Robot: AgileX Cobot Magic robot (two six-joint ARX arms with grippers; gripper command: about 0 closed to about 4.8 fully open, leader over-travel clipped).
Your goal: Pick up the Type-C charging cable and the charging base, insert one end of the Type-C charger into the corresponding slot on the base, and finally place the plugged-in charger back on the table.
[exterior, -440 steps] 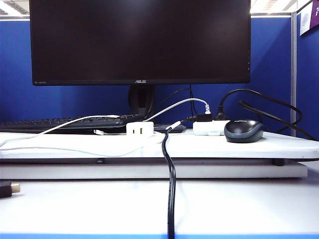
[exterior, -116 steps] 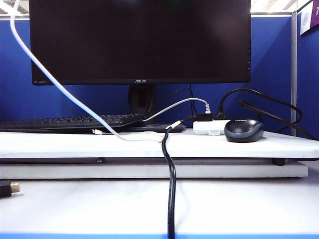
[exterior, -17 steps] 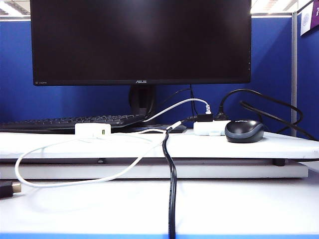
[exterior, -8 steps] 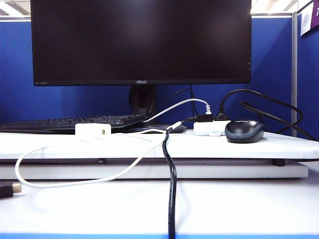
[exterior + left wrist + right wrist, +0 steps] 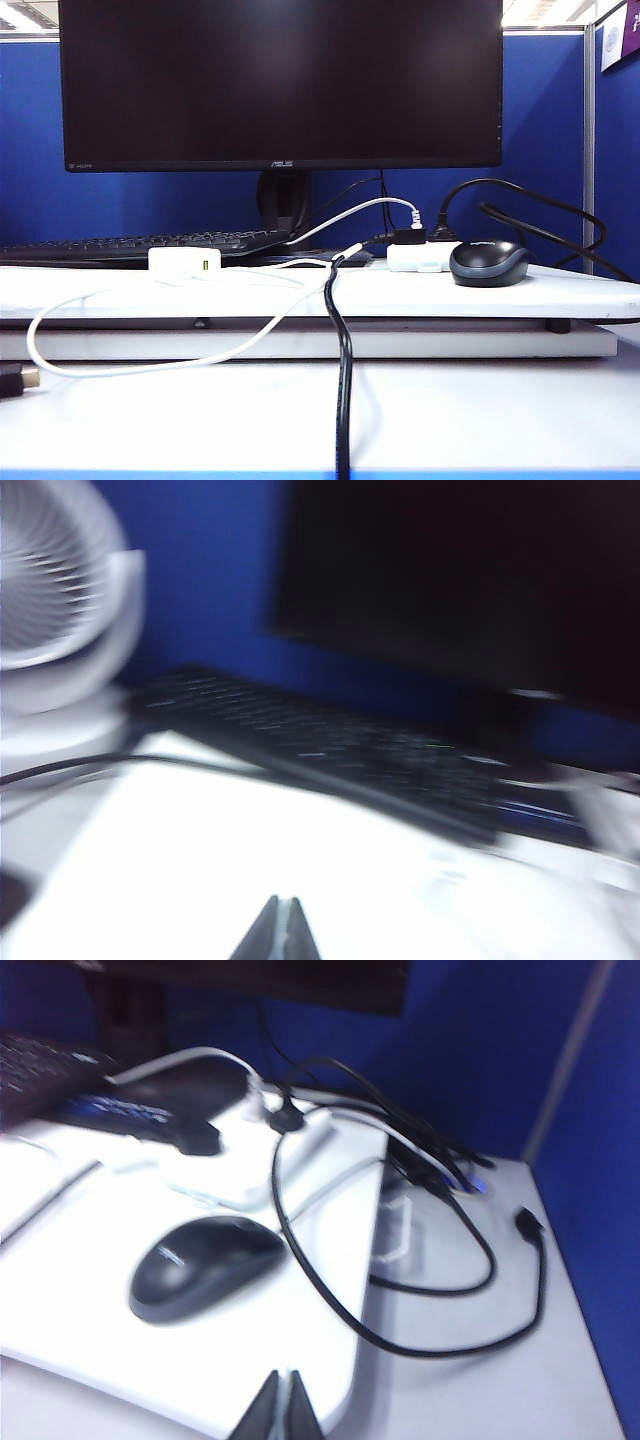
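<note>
Base (image 5: 185, 262) sits on the raised white board of the table (image 5: 480, 400), on the left side, in front of the keyboard (image 5: 130, 245). You can see a small yellow-green port on its front. Look at the cable (image 5: 150, 365): it runs from the base across the board, drops over the front edge, and makes a big loose loop on the lower table. You cannot tell from here if its plug sits fully in the base.

Your left fingers (image 5: 278, 930) are pressed tight together and hold nothing. They hang over the white table, with the keyboard and a white fan (image 5: 55, 610) ahead of them. That picture is blurry.

Your right fingers (image 5: 280, 1407) are also pressed together and empty. They hang over the edge of the board, near the black mouse (image 5: 200, 1265). Past the mouse you see a flat white block (image 5: 255, 1165) with black plugs in it, and black wires looping off the board.

Neither arm shows in the outside view. There, a thick black cable (image 5: 343, 390) runs down the middle of the table, and a big dark monitor (image 5: 280, 80) stands behind everything.
</note>
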